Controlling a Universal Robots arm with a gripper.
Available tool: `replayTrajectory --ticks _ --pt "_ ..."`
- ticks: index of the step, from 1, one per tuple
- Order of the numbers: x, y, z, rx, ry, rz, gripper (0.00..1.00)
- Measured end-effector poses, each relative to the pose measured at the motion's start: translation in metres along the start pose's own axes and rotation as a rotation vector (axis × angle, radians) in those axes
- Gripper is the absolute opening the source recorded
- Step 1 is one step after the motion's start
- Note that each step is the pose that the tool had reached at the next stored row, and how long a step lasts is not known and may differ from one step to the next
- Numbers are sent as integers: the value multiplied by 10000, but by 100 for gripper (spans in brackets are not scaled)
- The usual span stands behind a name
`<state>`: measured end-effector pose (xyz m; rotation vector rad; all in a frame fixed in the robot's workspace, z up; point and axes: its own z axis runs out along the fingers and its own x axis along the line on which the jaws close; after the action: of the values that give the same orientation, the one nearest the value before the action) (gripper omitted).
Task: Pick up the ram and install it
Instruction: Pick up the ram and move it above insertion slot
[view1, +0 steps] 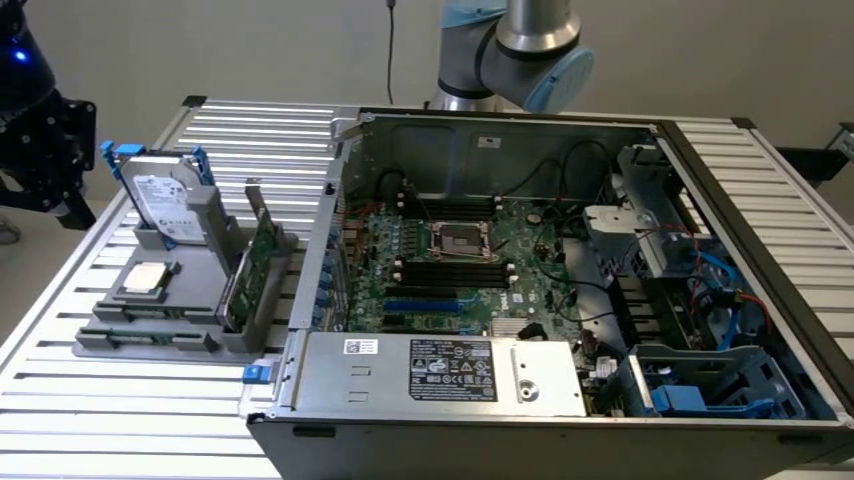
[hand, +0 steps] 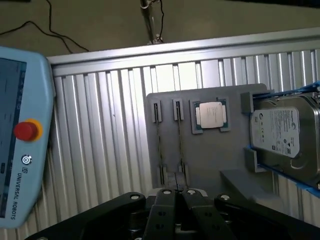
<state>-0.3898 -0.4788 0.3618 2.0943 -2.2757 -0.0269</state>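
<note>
Black claw (hand: 176, 196), its fingers pressed together, hangs high over the slatted tabletop (hand: 100, 145). First comes a pale-blue teach pendant (hand: 20, 90) reading "UNIVERSAL ROBOTS" near its red button (hand: 27, 130). Next is the gray holder (hand: 210, 155) — the ram (hand: 178, 145) stands edge-on in one slot, near a processor chip (hand: 210, 114). Last is a labelled hard drive (hand: 285, 135) in blue brackets — its print is unreadable.

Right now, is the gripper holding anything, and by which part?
Nothing. The gripper is shut and empty; the ram sits in the gray tray.
</note>
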Motion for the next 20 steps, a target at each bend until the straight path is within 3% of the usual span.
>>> replayTrajectory --ticks 4,7,9,10,20 --pt "0 2 0 7 9 -189 12" --pt "0 2 1 7 9 -190 30" --pt "5 0 32 10 4 -189 30" --pt "5 0 49 8 5 -187 36" --pt "3 -8 230 9 7 -234 36"
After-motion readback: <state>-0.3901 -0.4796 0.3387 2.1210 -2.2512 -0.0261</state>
